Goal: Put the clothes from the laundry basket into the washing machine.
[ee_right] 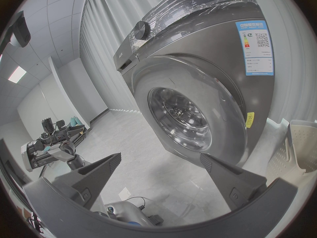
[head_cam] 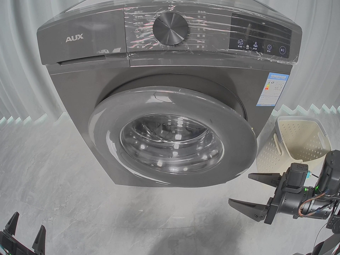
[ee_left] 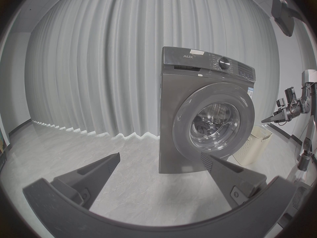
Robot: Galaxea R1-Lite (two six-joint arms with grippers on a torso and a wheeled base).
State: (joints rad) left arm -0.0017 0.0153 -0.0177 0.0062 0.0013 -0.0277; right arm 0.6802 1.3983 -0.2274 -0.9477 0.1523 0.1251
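Observation:
The grey washing machine (head_cam: 170,89) stands in front of me, its round glass door (head_cam: 171,142) swung almost flat against the front with a dark gap along its upper edge. Right of it on the floor leans the cream perforated laundry basket (head_cam: 297,142); the inner walls I see are bare. My right gripper (head_cam: 241,189) hovers open in front of the basket, pointing toward the door's lower right, with nothing between its fingers. My left gripper (head_cam: 28,222) is low at the near left, open and holding nothing. The right wrist view shows the door (ee_right: 180,119) and basket (ee_right: 297,149) beyond the open right gripper (ee_right: 159,156).
A pleated white curtain (ee_left: 99,66) runs behind and beside the machine. Grey marbled floor (head_cam: 71,181) lies open to the left and in front of the door. A cable and small device (ee_right: 132,202) lie on the floor below the right arm.

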